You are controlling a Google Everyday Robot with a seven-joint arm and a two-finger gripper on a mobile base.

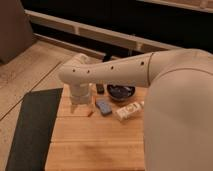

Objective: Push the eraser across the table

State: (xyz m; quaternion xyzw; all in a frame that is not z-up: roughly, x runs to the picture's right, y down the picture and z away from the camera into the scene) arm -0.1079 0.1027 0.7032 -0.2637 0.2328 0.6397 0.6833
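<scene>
The eraser (104, 106) is a small blue rectangular block lying on the light tan plank table (90, 145), near its far middle. My gripper (78, 107) hangs from the white wrist at the table's far left, pointing down. It is just left of the eraser, well above the table top. My white arm (115, 72) reaches across the far edge from the right and hides part of the table.
A dark bowl (121, 91) and a small dark object (100, 89) sit behind the eraser. A white bottle-like object (129, 110) lies to its right. A small orange piece (90, 114) lies to its left front. A dark grey mat (32, 127) lies left of the table.
</scene>
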